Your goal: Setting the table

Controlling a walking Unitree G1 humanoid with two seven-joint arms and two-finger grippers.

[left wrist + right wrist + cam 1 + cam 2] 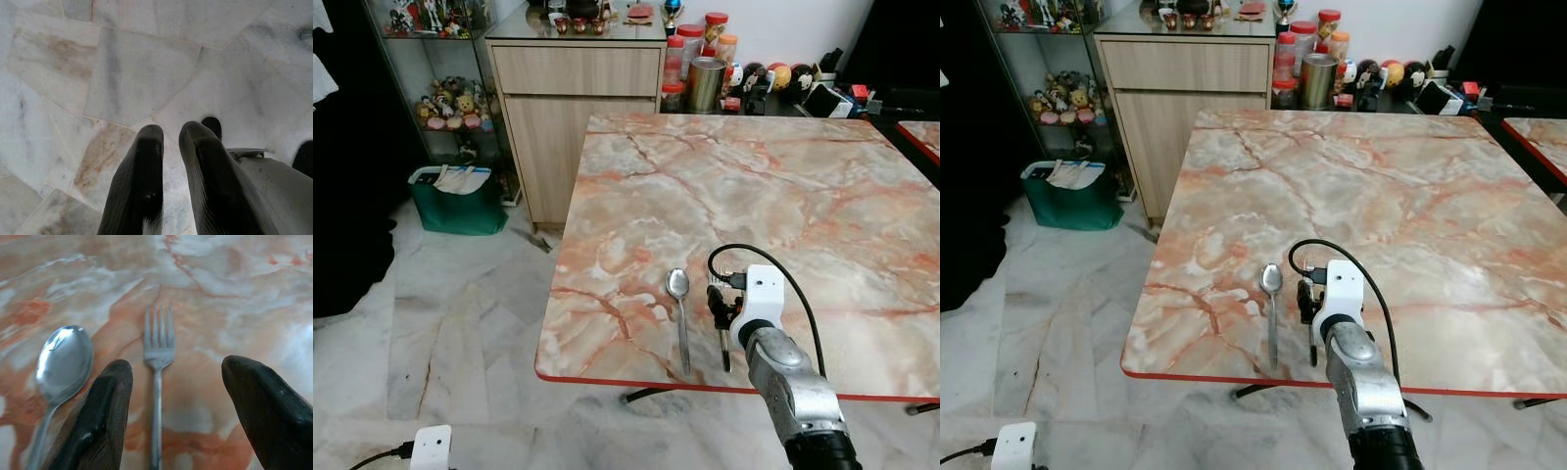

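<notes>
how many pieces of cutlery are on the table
2. A spoon lies near the table's front edge; a fork lies just to its right, between the right gripper's open fingers.

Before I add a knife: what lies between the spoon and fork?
The right gripper's left finger; it sits just above the marble between the spoon and fork, per the right wrist view.

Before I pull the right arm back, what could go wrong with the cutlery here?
1. The right gripper has its jaws open on either side of the fork; retreating crookedly could drag it askew.
2. The spoon lies close beside the fork, so a nudge to one could shift both.
3. Both handles end near the table front edge; a backward tug might slide them off onto the floor.
</notes>
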